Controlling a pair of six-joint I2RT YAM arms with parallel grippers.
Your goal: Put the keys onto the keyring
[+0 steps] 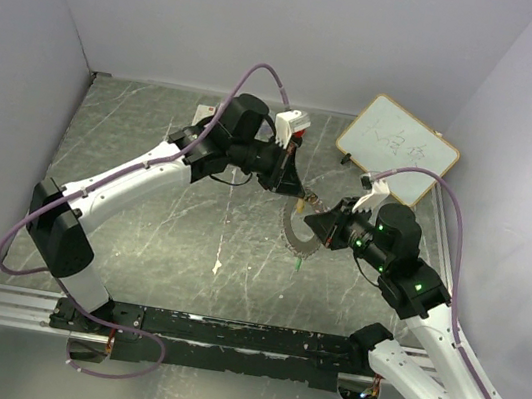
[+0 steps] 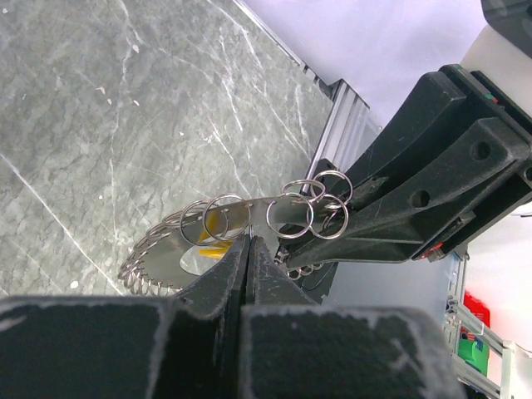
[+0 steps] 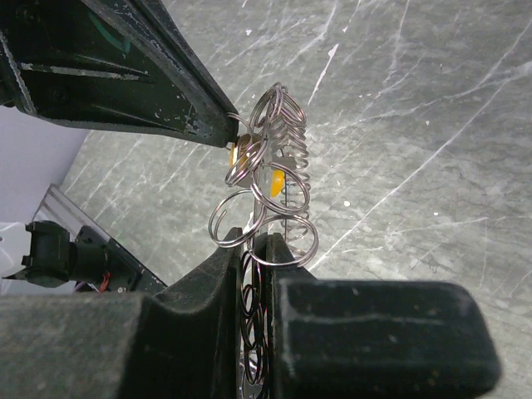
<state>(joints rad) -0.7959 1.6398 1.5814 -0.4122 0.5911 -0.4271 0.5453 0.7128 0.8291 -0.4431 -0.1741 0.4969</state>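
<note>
We see the keyring (image 2: 166,253) held up over the table (image 2: 100,100) between both arms. The right gripper (image 3: 259,243) clamps its rim. The left gripper (image 2: 248,249), jaws pressed together, pinches its fringe just beside the yellow key (image 3: 274,183).

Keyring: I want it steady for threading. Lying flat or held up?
Held up, tilted: the right gripper clamps the keyring rim, the shut left gripper touches it. Whether it touches the table: cannot tell.

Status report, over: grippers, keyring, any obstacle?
Left gripper shut, tip at yellow key. Right gripper shut on keyring. Nothing blocking.
</note>
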